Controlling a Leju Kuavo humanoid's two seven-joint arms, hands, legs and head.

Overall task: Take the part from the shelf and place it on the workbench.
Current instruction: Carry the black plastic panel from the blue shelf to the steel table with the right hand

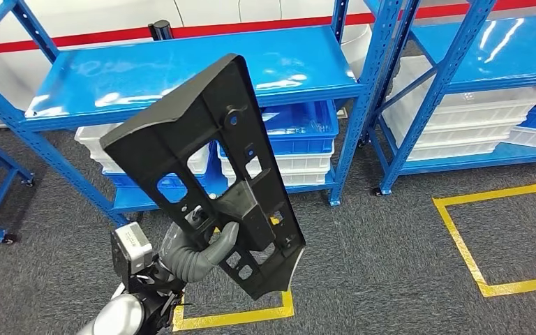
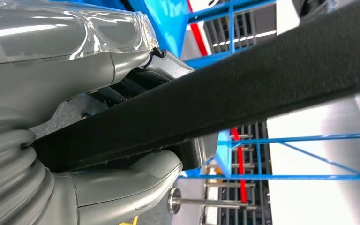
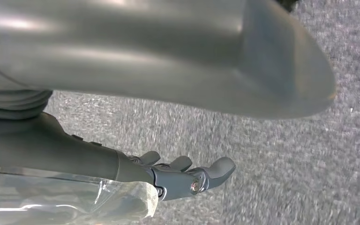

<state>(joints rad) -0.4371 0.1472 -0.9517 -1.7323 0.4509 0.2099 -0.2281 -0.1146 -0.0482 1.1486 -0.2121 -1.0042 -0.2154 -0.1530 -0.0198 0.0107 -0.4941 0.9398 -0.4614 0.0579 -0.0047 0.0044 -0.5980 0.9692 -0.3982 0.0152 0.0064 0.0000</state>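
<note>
- From the head view my left hand (image 1: 206,251) grips the part (image 1: 206,171), a long black plastic panel with cut-outs, near its lower end; the grey thumb wraps the front and the fingers behind the panel are hidden from me.
- The part stands tilted, its top leaning toward the blue shelf (image 1: 181,70), and it covers much of the bins (image 1: 300,139) stacked on the lower level.
- In the left wrist view the part (image 2: 243,89) crosses as a dark bar clamped between the thumb (image 2: 136,178) and the upper side of the hand (image 2: 65,70); its ends are cut off.
- My right hand (image 3: 178,176) hangs over grey carpet (image 3: 262,140), fingers (image 3: 218,168) apart and lightly curled, holding nothing; the blurred grey thumb hides much of that view.
- Open carpet lies to the right, with a yellow tape square (image 1: 502,237) well apart from the part; another tape corner (image 1: 237,317) sits below it, partly hidden.
- A second shelf (image 1: 460,77) stands to the right.
</note>
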